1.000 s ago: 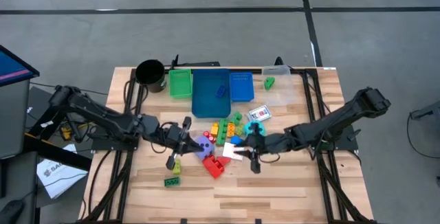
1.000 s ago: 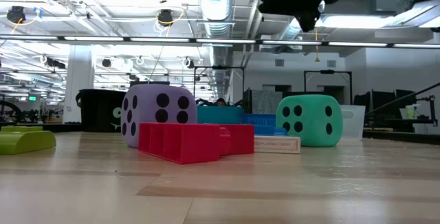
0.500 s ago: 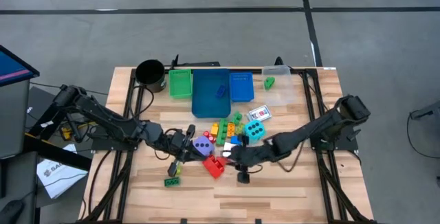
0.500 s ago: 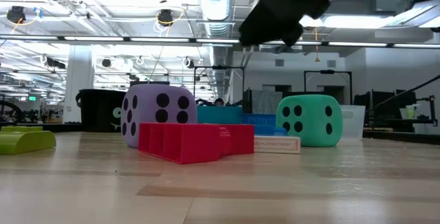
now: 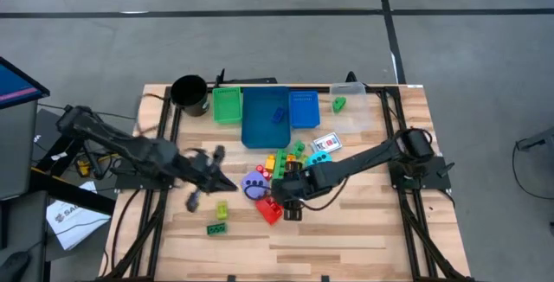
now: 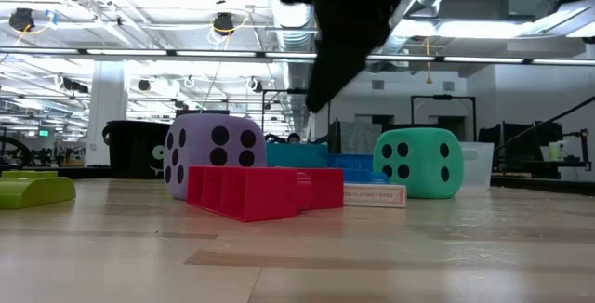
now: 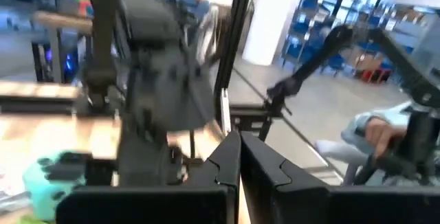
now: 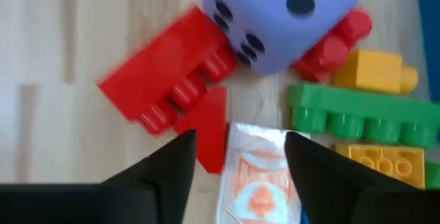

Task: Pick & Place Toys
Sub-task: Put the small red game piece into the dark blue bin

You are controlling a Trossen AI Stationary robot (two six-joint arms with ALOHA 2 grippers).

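Sliding leftward across the high view since a second ago, the right gripper (image 5: 290,202) now hovers over the toy cluster at frame centre, jaws spread and empty above a white card (image 8: 256,176) beside the red brick (image 8: 165,90) and purple dice (image 8: 283,14). The left gripper (image 5: 201,194) has retreated left, jaws pressed together. Nothing is lifted yet; a pick looks imminent.

2 black jointed arms, black cables trailing; each tool: 2 dark angular fingers (image 8: 172,169).
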